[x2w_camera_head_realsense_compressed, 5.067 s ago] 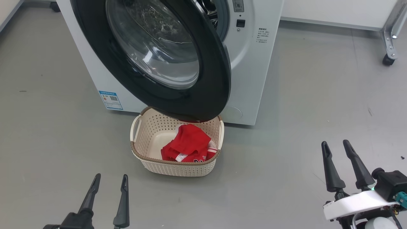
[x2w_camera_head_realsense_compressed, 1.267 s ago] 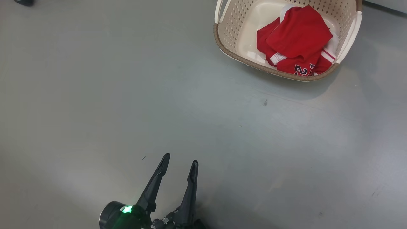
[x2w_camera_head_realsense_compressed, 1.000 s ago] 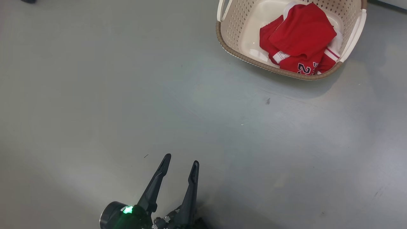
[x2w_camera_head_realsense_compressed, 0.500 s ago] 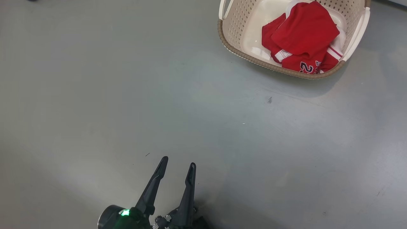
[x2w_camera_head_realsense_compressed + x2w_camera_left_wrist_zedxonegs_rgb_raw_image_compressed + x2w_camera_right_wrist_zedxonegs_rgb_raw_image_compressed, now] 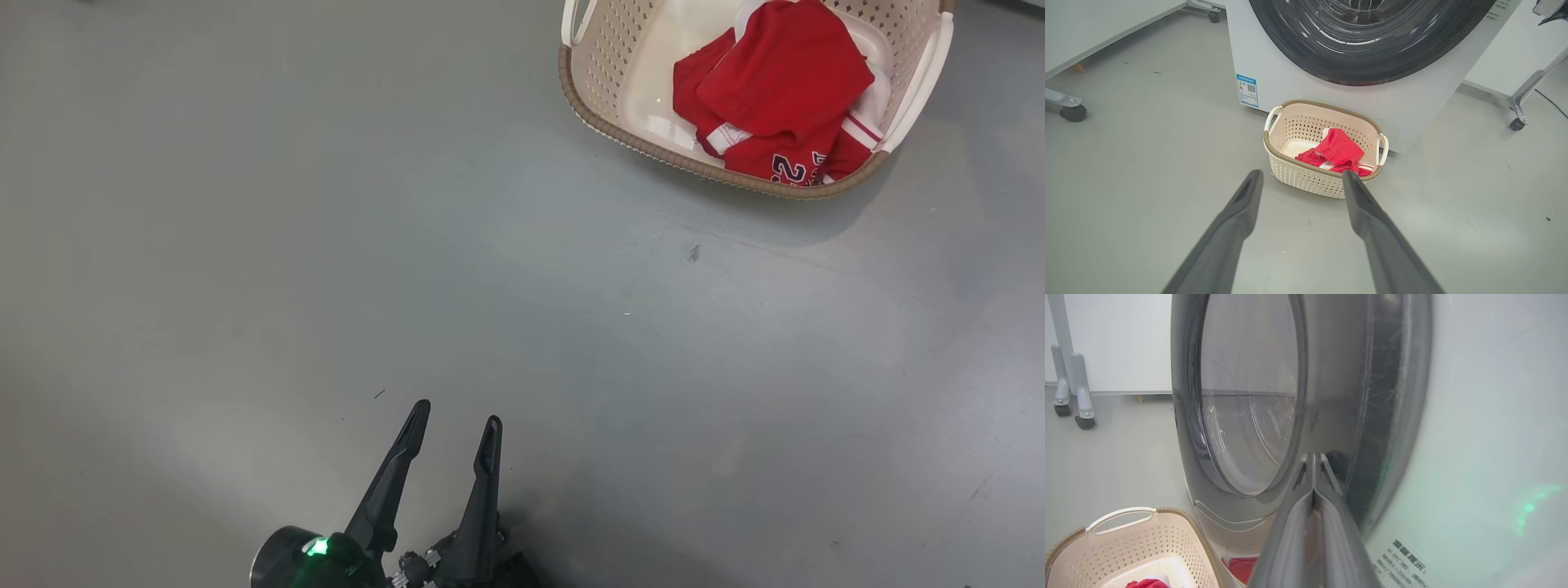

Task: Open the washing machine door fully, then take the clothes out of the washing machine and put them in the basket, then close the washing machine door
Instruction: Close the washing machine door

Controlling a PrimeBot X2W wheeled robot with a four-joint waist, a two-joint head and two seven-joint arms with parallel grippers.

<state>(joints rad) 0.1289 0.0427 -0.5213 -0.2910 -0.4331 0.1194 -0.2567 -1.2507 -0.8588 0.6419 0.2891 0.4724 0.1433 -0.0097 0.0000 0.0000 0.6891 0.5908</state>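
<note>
At one o'clock in the head view, the basket (image 5: 645,149) is seen on the grey floor (image 5: 245,204) with the red clothes (image 5: 784,82) lying inside it, so unloading is judged done and shutting the washing machine door (image 5: 1241,416) is judged to be the step in hand. In the right wrist view the right pincer (image 5: 1313,457), pressed together on nothing, is seen at the door's glossy black rim, the glass bowl at eleven o'clock from its tips and the white front of the washing machine (image 5: 1486,416) at three o'clock. The door looks close to flush; whether the latch has caught cannot be told. A steady push should be given square to the rim, so that the tips are not skidded across the gloss, and eased only once the latch is felt. The left pincer (image 5: 454,411), spread and empty, is held over bare floor at six o'clock, well apart from the basket, and is best left idle
</note>
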